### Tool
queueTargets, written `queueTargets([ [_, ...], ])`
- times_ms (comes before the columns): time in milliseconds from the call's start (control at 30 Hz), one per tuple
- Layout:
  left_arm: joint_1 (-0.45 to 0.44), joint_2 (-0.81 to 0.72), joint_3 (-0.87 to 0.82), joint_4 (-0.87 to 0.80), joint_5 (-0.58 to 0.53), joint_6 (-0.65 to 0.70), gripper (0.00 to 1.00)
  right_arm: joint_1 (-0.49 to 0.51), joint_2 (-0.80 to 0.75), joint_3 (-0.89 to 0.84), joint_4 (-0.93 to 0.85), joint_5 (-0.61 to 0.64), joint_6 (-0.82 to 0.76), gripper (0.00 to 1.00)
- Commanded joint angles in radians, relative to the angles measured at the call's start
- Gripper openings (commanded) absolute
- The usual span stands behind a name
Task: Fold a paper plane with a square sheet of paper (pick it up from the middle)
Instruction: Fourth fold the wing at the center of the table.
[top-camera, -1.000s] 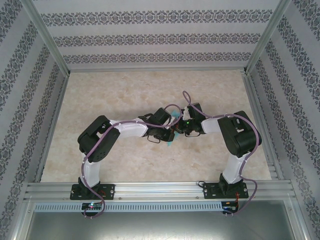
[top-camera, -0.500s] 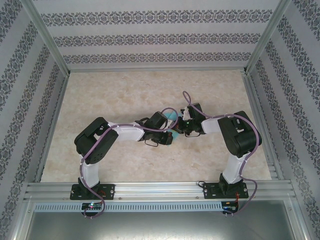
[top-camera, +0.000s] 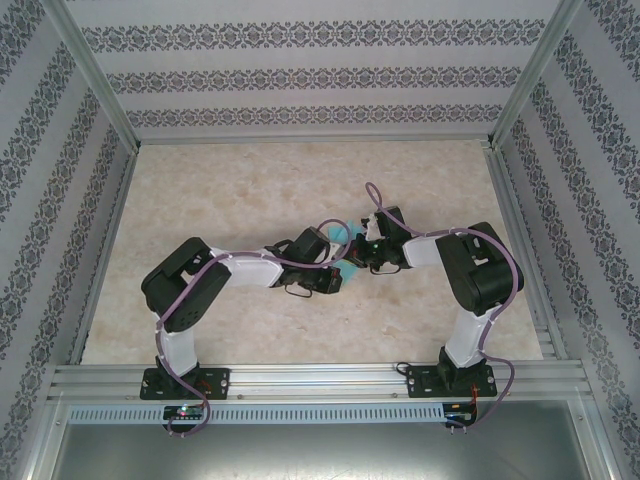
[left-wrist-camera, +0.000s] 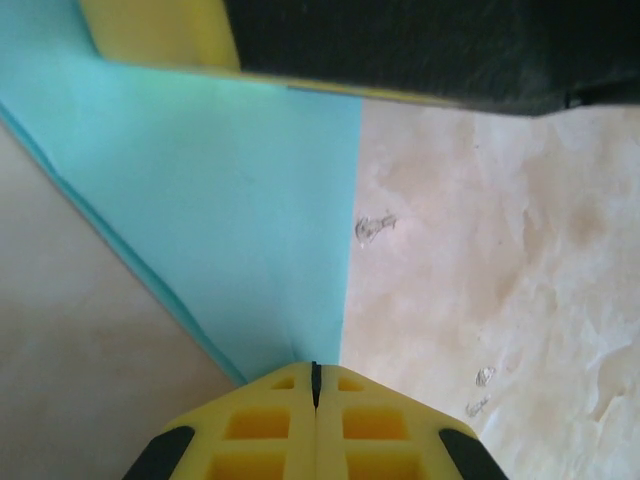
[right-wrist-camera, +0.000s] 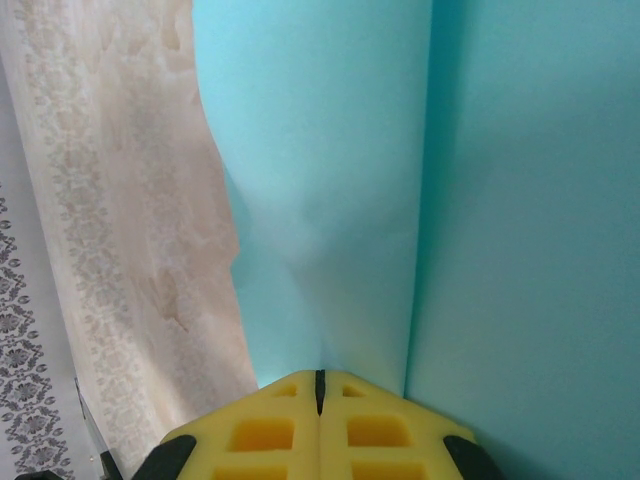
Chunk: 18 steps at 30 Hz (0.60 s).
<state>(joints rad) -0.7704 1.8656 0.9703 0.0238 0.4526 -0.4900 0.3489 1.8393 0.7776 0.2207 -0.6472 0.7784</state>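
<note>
The turquoise sheet of paper is held off the table between both grippers at mid-table. My left gripper comes in from the left and my right gripper from the right, tips almost meeting. In the left wrist view the left gripper is shut on a narrow end of the paper, which widens toward the right gripper's yellow finger at the top. In the right wrist view the right gripper is shut on the paper, which has a straight fold line running up its right side.
The marbled tabletop is enclosed by patterned walls on three sides. An aluminium rail with both arm bases runs along the near edge. The left arm's elbow juts out toward the left.
The left arm's elbow has swung left and lower and its wrist has turned. The turquoise paper still shows between the grippers. The right arm has stayed put.
</note>
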Motion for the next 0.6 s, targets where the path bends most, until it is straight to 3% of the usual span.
queueTargets([
  [0, -0.007, -0.021, -0.043, -0.058, 0.042, -0.025, 0.01, -0.019, 0.037, -0.032, -0.152, 0.103, -0.042, 0.02],
  [567, -0.041, -0.032, -0.089, -0.104, 0.071, -0.018, 0.0, -0.02, 0.025, -0.021, -0.181, 0.115, -0.057, 0.01],
])
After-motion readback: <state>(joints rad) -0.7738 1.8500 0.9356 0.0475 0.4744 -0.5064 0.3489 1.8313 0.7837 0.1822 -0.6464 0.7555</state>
